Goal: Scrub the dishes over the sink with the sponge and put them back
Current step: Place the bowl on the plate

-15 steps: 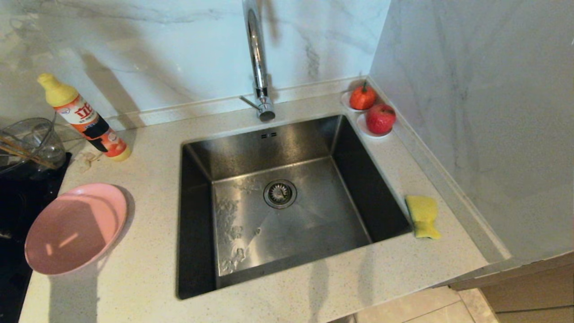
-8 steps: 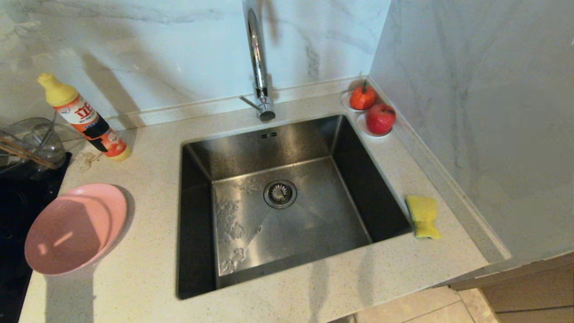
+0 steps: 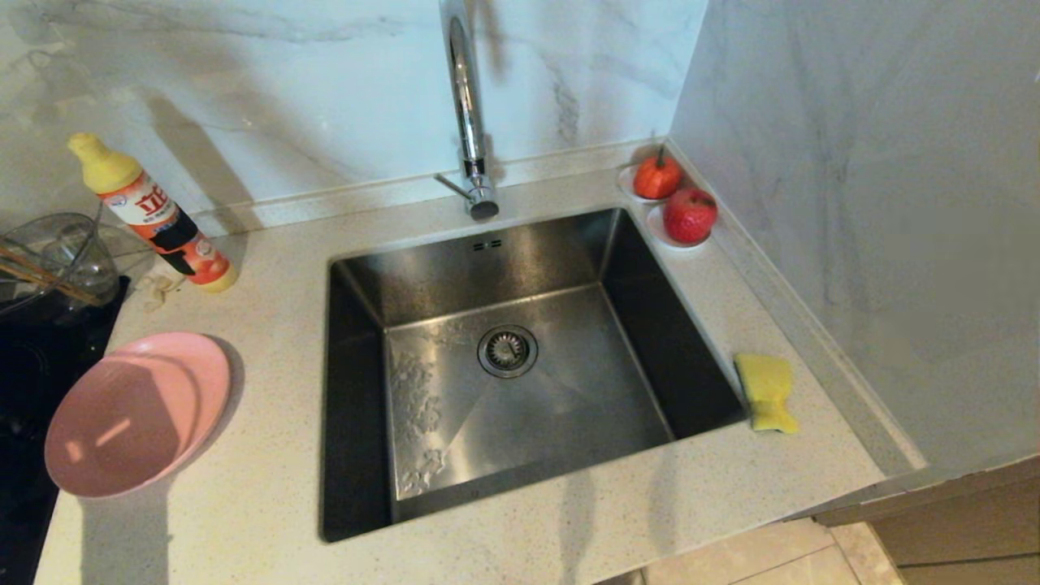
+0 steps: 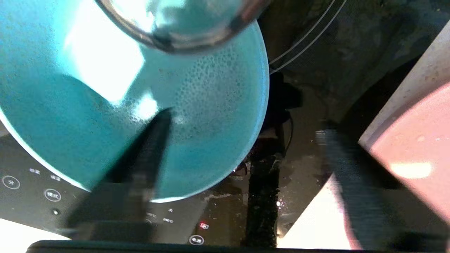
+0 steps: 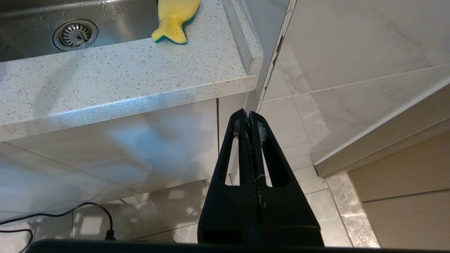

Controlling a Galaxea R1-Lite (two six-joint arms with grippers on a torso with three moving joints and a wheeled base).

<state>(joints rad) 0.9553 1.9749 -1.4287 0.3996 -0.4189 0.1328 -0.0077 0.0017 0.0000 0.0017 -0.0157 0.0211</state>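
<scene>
The pink plate (image 3: 134, 414) lies on the counter left of the sink (image 3: 569, 406). In the left wrist view the teal bowl (image 4: 105, 105) sits on the black cooktop (image 4: 316, 70), partly under a clear glass bowl (image 4: 182, 24). My left gripper (image 4: 244, 123) is open astride the teal bowl's rim, one finger over its inside, the other over the cooktop beside the plate (image 4: 415, 147). The chopsticks (image 3: 41, 276) rest in the glass bowl (image 3: 49, 252). The yellow sponge (image 3: 764, 392) lies on the counter right of the sink. My right gripper (image 5: 246, 114) hangs shut and empty below the counter edge.
A tall chrome faucet (image 3: 467, 122) stands behind the basin. A detergent bottle (image 3: 150, 215) leans at the back left. Two red fruits (image 3: 689, 214) sit in the back right corner by the marble side wall.
A shadow still lies across the pink plate in the head view. The plate, sponge and bottle have not moved.
</scene>
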